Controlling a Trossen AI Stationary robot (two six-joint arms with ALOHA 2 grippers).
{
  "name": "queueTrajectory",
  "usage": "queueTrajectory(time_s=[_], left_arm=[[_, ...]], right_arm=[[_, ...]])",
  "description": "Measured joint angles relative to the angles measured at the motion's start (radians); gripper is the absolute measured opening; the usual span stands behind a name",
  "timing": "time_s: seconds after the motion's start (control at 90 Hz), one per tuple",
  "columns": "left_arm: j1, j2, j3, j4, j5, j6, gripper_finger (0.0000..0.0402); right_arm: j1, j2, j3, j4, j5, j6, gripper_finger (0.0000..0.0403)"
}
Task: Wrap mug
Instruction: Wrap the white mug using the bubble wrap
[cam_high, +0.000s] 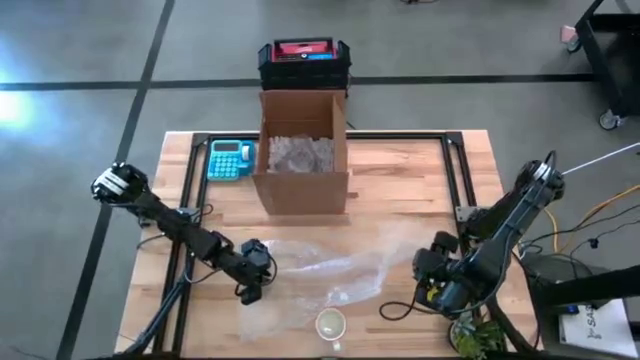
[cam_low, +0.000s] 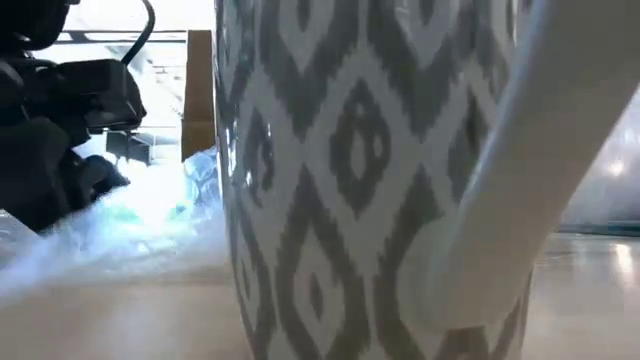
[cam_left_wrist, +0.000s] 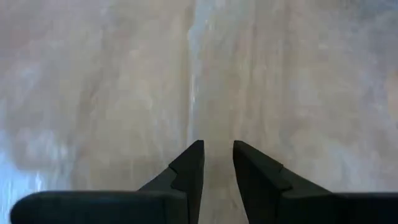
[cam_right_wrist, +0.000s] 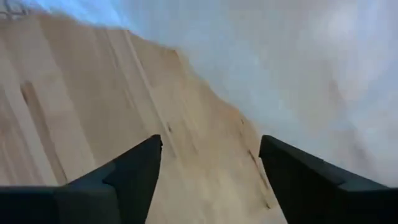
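Left tool (cam_high: 248, 291) on wrap (cam_high: 330, 268), patterned mug (cam_high: 331, 324)

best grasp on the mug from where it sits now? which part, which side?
Judging by pose: the mug stands upright at the table's near edge, mouth open upward. Likely grip the rim from above, one finger inside, away from the handle. Bubble wrap lies just behind it.

A light wooden table (cam_high: 400, 180) with a black metal frame carries an open brown cardboard box (cam_high: 303, 160), a turquoise calculator (cam_high: 230, 160) just beside it, a crumpled sheet of clear plastic wrap (cam_high: 330, 265), and a grey-and-white patterned ceramic mug (cam_high: 331, 324) near the front edge.
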Motion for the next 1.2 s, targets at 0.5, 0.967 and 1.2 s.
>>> queueTrajectory(time_s=[0.5, 0.967, 1.2], left_arm=[[0.038, -0.01, 0.001, 0.006, 0.066, 0.029, 0.0159], [0.051, -0.211, 0.004, -0.02, 0.022, 0.004, 0.0243], [0.044, -0.292, 0.006, 0.183, -0.084, 0.192, 0.0219]], right_arm=[[-0.005, 0.005, 0.059, 0.181, 0.055, -0.029, 0.0294], [-0.032, 0.045, 0.059, 0.657, 0.24, -0.376, 0.0265], [-0.11, 0.221, 0.061, 1.004, 0.211, -0.685, 0.0264]])
